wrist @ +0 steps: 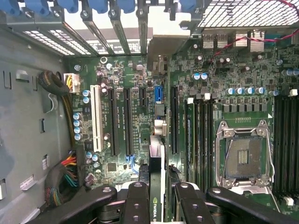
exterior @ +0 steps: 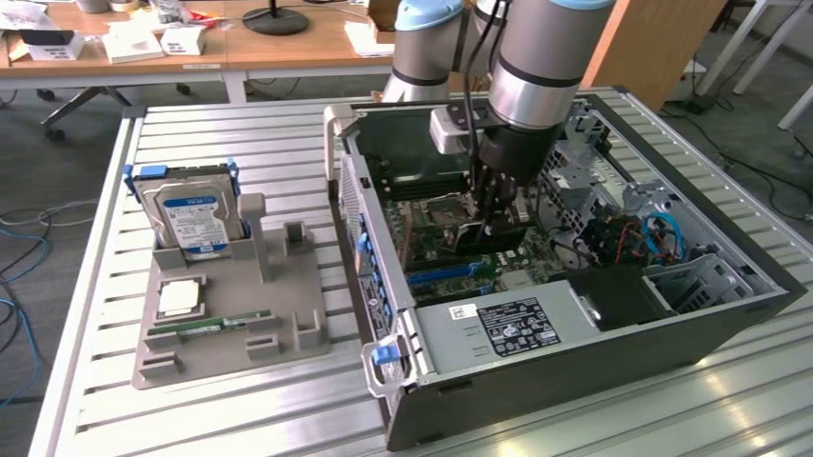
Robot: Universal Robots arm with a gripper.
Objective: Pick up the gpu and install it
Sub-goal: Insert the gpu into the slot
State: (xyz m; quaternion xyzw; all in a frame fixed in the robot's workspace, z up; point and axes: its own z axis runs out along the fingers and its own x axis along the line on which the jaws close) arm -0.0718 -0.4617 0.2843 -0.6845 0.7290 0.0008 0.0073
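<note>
Here, end effector (wrist: 160, 189) gripping gpu (wrist: 156, 175), over motherboard (wrist: 187, 70)

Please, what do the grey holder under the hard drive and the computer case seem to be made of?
The grey holder: probably plastic, matte, uniform dull grey with blocky posts.
The computer case: apparently sheet metal, bare grey inside with punched holes, dark outside.

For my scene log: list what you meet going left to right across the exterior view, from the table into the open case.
hard drive → blue latch on the case edge → hand gripping the gpu over the motherboard → blue cables
</note>
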